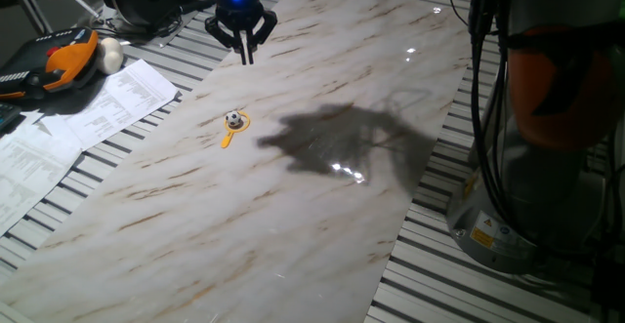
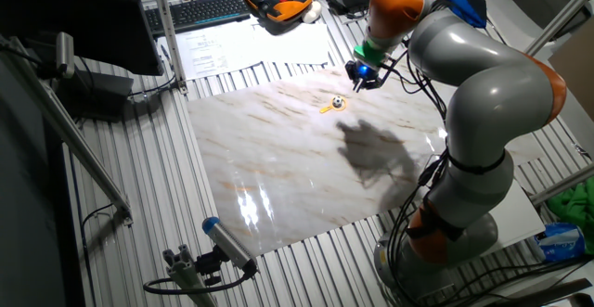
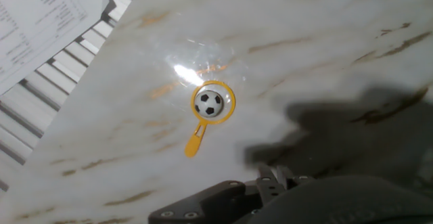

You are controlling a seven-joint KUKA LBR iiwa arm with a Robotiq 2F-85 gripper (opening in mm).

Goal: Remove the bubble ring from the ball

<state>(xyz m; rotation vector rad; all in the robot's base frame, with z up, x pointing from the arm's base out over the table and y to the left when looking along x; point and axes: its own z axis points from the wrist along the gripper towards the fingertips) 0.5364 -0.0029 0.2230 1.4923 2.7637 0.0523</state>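
1. I see my pincer [image 1: 243, 38], black with two fingers, hanging above the far part of the pale marble-patterned desk [image 1: 293, 225]; its fingers point down, touch nothing and hold nothing.
2. In the one fixed view the fingertips sit close together with only a narrow gap, so I read the pincer as nearly closed, though I cannot tell if the tips meet.
3. The thin orange-yellow plastic bubble ring with a short straight handle [image 1: 232, 128] lies flat on the desk, below the pincer and nearer to the camera than it, well apart from the fingertips.
4. The tiny white ball with dark patches, like a miniature football [image 1: 233, 120], sits inside the ring's loop; in the hand view the loop goes all round it [image 3: 209, 103].
5. In the hand view the ring's handle [image 3: 195, 141] points from the loop down and a little left, towards the pincer's own body at the bottom edge.
6. A dark shadow of the arm [image 1: 342, 138] falls on the desk to the right of the ring, apart from it.
7. Left of the pincer, off the marble, lie white printed paper sheets [image 1: 68, 118], a black-and-orange handheld tool [image 1: 54, 64] and a plain whitish ball [image 1: 110, 56] just beside that tool.
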